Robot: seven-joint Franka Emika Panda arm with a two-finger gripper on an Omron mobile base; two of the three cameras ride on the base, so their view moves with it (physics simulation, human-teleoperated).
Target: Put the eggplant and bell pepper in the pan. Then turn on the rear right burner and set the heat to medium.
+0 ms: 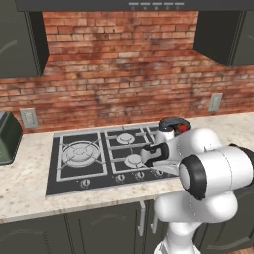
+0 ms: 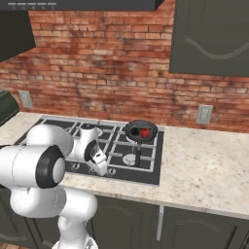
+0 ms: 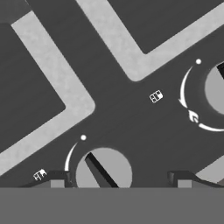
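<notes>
The pan (image 2: pixel 141 138) rests on the stove's rear right corner, its handle pointing to the front, and it covers the rear right burner. Inside lie the red bell pepper (image 2: pixel 145 132) and a dark rounded lump beside it, the eggplant (image 2: pixel 134 131), hard to tell from the pan. The pan (image 1: pixel 170 122) and pepper (image 1: pixel 182 127) also show behind my arm. My gripper (image 2: pixel 102 170) hangs low over the stove's front knob row. In the hand view the gripper (image 3: pixel 120 181) is open, its fingertips (image 3: pixel 57 182) straddling a round grey knob (image 3: pixel 103 171) with a dark bar, not touching it.
A second knob (image 3: pixel 216 87) lies at the right of the hand view. More knobs (image 1: pixel 120 177) line the stove's front edge. A large multi-ring burner (image 1: pixel 79 153) sits at the left. A green appliance (image 1: pixel 7 139) stands on the counter (image 2: pixel 204 165) at the far left.
</notes>
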